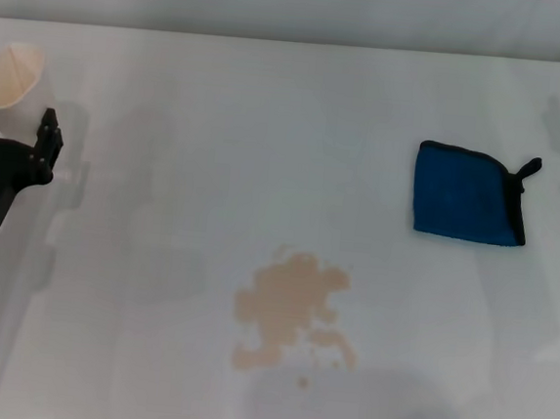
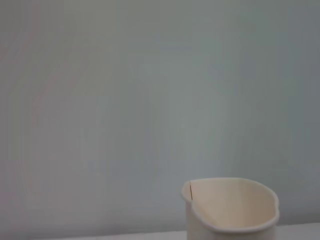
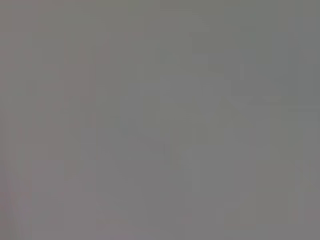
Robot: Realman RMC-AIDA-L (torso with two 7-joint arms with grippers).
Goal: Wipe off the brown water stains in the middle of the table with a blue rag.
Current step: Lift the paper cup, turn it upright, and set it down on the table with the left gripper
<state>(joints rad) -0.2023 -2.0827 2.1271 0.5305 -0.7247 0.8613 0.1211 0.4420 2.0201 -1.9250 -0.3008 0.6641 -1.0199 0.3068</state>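
Blue rag (image 1: 470, 195) flat toward table's (image 1: 269, 111) right, brown water stains (image 1: 294, 312) mid-table well apart, left gripper (image 1: 16, 147) fingers pinching cup (image 1: 12, 73).

Left end effector (image 1: 10, 152) cut off at head view's edge, paper cup (image 2: 231, 210) base cropped

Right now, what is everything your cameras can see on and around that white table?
blue rag: one, bright blue with black edging and a black corner loop, lying flat toward the far right of the table, untouched.
brown water stains: one blotchy light tan patch with small droplets at its near edge, middle of the table, nearer than the rag.
paper cup: one, white, far left, tilted, at the left gripper; also seen close in the left wrist view.
table: one, plain white.
left gripper: one, black, far left edge, by the cup.
right gripper: not in view; its wrist camera shows only plain grey.
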